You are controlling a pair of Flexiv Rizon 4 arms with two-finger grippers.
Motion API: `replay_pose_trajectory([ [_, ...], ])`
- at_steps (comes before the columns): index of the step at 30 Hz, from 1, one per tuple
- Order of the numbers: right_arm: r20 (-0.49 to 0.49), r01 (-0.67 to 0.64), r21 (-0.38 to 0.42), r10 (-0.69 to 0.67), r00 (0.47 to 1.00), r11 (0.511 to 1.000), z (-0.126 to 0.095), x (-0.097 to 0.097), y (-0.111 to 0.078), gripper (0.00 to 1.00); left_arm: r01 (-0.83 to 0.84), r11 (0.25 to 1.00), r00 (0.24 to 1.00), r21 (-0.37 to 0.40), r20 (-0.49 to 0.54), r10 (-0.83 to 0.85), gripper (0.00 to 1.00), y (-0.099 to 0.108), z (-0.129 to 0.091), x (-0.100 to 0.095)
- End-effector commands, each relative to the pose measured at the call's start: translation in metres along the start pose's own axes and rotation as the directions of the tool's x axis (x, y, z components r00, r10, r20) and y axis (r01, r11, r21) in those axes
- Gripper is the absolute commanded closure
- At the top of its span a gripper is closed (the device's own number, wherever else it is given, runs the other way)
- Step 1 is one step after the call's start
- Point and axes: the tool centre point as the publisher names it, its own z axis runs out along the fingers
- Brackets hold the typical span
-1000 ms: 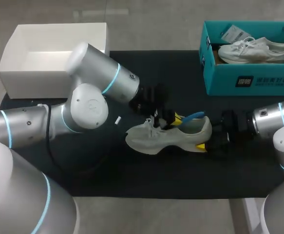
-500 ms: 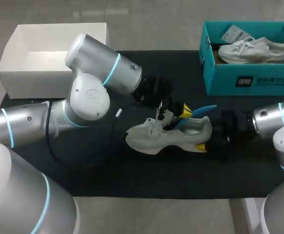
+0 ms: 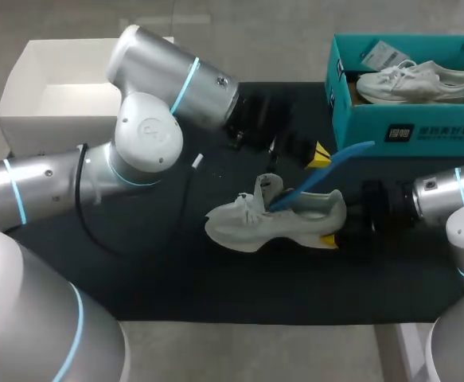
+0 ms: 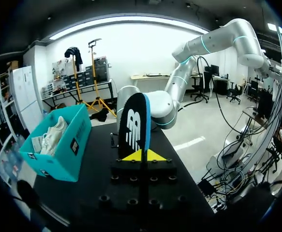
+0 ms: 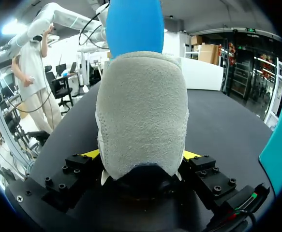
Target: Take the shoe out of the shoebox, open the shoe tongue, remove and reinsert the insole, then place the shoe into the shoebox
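Grey shoe (image 3: 275,219) is lying with blue insole (image 3: 327,167) sticking half out; left gripper (image 3: 319,153) is pinching the insole, right gripper (image 3: 327,237) clamping the heel.

This is a robotics lab, arranged as a test bench rather than a home or a shop. 2 silver machine arms, the left arm (image 3: 144,143) and the right arm (image 3: 446,199), each banded with glowing blue rings at the joints, come in over a table laid with a plain black mat (image 3: 216,286). The things on the mat are set out like props for a trial: a teal shoebox (image 3: 411,131) with a white shoe (image 3: 415,83) in it, an open white box (image 3: 48,135), and a grey shoe (image 3: 247,223) with a blue insole (image 3: 327,167) slanting up out of it, both held by the machines
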Motion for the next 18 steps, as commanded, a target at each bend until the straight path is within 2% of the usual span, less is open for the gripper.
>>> replay_pose_trajectory([
  [1,0.002,0.000,0.002,0.000,1.000,1.000,0.003,0.000,-0.001,1.00,-0.024,1.000,1.000,-0.009,-0.011,0.024,1.00,-0.025,-0.006,-0.003],
  [3,0.002,0.000,0.002,0.000,1.000,1.000,0.003,0.000,-0.001,1.00,-0.040,0.999,0.999,-0.015,-0.010,0.040,1.00,-0.035,-0.007,-0.004],
  [18,0.002,0.000,0.002,0.000,1.000,1.000,0.003,0.000,-0.001,1.00,-0.040,0.999,0.999,-0.015,-0.010,0.040,1.00,-0.035,-0.007,-0.004],
])
